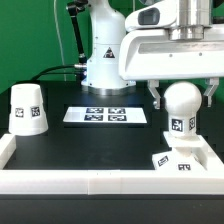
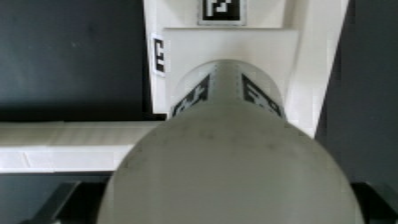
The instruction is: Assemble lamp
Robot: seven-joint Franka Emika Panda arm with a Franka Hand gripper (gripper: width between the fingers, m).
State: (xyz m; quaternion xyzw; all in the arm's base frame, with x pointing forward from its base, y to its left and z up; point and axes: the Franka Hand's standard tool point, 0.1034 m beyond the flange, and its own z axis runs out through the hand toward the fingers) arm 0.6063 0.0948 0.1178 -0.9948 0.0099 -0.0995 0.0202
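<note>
At the exterior view's right, gripper: it is hanging over the near corner of the bench, closed part way around the bulb, with one grey finger on each side of the ball.
Fingers: they are pressing against the ball's widest part, and nothing else is sitting between them.
Bulb: it is standing upright in the grip, its tagged neck pointing down, directly above the base. Whether the neck is touching the base or hovering just over it is not showing clearly.
Bulb in the wrist view: its rounded top is filling most of the picture, blurred, with black tag squares showing on its far end.
Base: it is lying low on the bench beside the white rim, under the gripper.
Shade: it is standing wide end down at the exterior view's left, well apart from the other two parts.
Marker board: it is lying flat between the shade and the bulb, farther back.
Arm: its white body is rising behind the marker board.
</note>
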